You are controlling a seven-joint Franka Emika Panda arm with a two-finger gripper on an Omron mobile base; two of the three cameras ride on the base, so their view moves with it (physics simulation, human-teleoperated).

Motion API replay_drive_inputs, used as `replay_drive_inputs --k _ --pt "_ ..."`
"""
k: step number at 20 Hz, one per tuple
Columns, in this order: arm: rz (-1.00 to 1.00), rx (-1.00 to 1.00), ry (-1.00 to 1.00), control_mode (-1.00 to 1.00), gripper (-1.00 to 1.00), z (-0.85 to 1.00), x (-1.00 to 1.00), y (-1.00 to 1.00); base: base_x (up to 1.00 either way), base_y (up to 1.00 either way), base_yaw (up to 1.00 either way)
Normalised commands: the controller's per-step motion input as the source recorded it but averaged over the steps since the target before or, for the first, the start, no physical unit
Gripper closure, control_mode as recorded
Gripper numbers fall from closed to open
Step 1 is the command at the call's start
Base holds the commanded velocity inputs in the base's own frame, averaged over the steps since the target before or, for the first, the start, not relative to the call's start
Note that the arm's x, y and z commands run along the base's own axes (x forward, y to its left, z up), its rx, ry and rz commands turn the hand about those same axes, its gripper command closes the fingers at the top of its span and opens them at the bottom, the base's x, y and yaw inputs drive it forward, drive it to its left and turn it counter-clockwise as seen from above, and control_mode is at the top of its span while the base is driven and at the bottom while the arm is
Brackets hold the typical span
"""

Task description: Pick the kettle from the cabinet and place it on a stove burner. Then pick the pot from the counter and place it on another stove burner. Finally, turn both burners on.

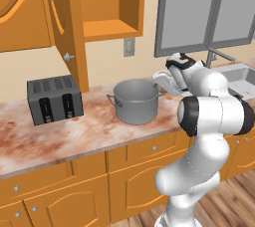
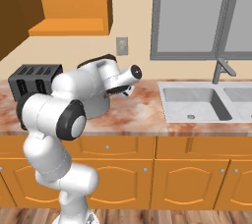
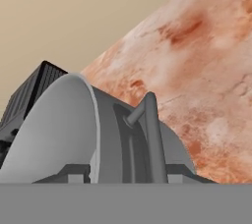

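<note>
Two steps judged outstanding: pot to a burner, then both burners on; stove and kettle unseen here, so first step unconfirmed.
Pot (image 1: 134, 102): centre of the left base view, upright on the counter (image 1: 60, 136), empty inside, not lifted.
Pot in hand view (image 3: 88, 134): lower left of the frame, rolled on its side by the camera's tilt, one loop handle (image 3: 150, 134) facing the lens, very close.
Cabinet (image 1: 107, 7): top of the left base view, door (image 1: 67, 27) swung open, visible shelf bare; fits the kettle already taken out, as a judgement only.
Step in hand: likely the approach to the pot's near handle or rim, ahead of the grasp.
Gripper (image 1: 160, 80): right of centre in the left base view, just beside the pot's right rim, contact not clear.
Finger tips (image 3: 74, 173): bottom of the hand view, standing either side of the pot wall near the handle, it seems.
Pincer state: cannot tell; jaws partly hidden, no firm grip visible, no clear gap either.
Arm pose: elbow bent high at lower right of the left base view, forearm reaching up and left, wrist tipped toward the pot.
Same arm in right base view: gripper (image 2: 127, 90) left of centre, hand levelled toward the left.
Toaster (image 1: 54, 99): left of the pot, well apart, on the same counter.
Sink (image 2: 194, 102): right half of the right base view, away from the work.
</note>
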Motion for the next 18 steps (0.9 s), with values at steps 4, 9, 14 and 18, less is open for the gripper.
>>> replay_drive_inputs --k 4,9,14,18 --pt "0.0 0.0 0.0 -1.0 1.0 0.23 -0.3 -0.28 0.0 0.0 0.0" --pt "0.0 0.0 0.0 -1.0 1.0 0.2 -0.28 -0.26 0.0 0.0 0.0" --pt "0.0 0.0 0.0 -1.0 1.0 0.18 -0.28 -0.26 0.0 0.0 0.0" --pt "0.0 0.0 0.0 -1.0 1.0 0.1 -0.31 -0.24 0.0 0.0 0.0"
